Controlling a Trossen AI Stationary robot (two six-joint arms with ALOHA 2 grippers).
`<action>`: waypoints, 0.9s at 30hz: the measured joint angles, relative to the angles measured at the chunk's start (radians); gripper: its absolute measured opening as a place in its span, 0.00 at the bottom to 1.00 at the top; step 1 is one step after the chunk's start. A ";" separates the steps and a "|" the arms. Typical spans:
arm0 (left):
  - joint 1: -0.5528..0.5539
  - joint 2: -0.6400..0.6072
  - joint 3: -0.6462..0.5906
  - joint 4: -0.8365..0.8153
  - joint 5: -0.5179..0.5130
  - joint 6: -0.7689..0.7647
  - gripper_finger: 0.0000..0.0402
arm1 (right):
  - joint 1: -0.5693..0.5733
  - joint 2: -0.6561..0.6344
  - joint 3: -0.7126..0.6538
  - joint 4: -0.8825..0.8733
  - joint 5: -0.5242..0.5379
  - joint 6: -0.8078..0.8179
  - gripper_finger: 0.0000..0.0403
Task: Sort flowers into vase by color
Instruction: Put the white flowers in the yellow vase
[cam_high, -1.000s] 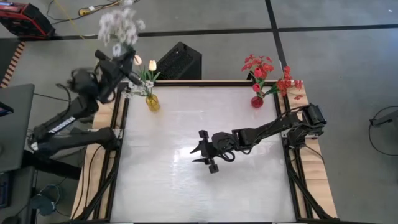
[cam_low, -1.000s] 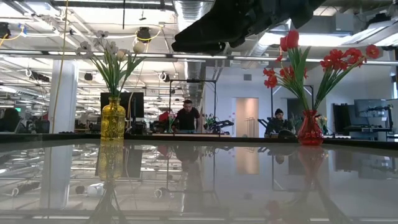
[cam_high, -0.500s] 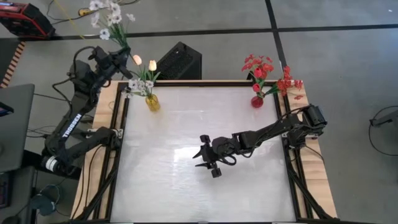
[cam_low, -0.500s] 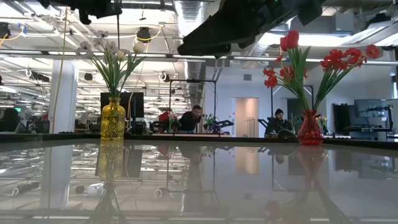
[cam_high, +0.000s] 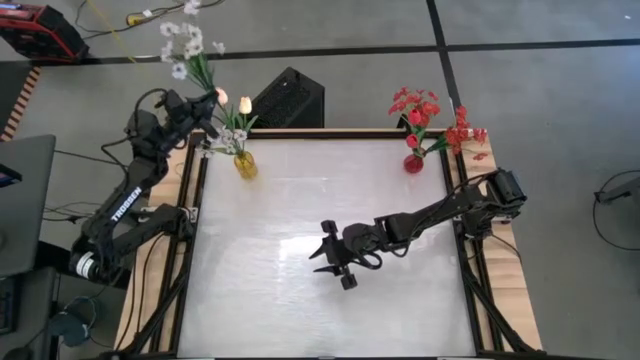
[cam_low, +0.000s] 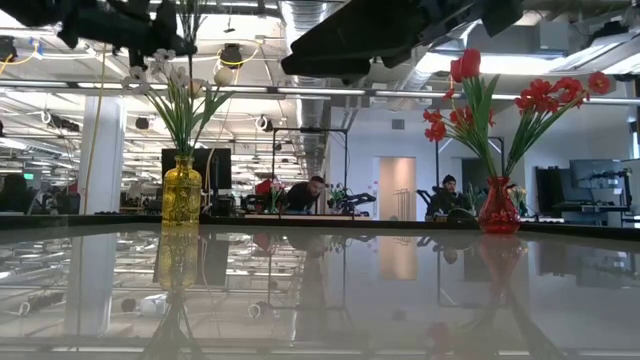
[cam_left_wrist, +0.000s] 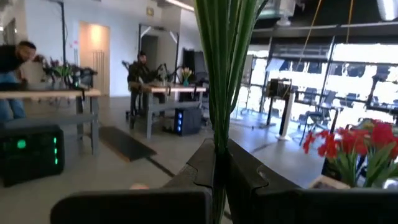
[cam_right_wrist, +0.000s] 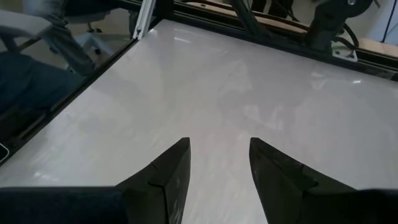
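The left hand (cam_high: 197, 98) is clenching a white blossom spray (cam_high: 190, 45) above the yellow vase (cam_high: 245, 165); misaligned lowering risks toppling it. The right hand (cam_high: 330, 256) is hovering released over the desk (cam_high: 400, 310).

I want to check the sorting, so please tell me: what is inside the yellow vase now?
The yellow vase holds green stalks with cream tulip buds and small white blossoms. How far down the stalks reach is hidden by the tinted glass.
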 joint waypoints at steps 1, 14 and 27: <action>0.000 0.002 -0.017 0.006 0.001 0.001 0.00 | 0.000 0.000 0.000 0.002 0.000 0.000 0.47; 0.000 0.020 -0.135 0.154 0.143 -0.071 0.00 | -0.010 0.000 0.000 0.002 0.000 -0.004 0.47; 0.000 0.013 -0.130 0.132 0.149 -0.074 0.00 | -0.010 0.000 0.000 -0.002 0.000 -0.019 0.47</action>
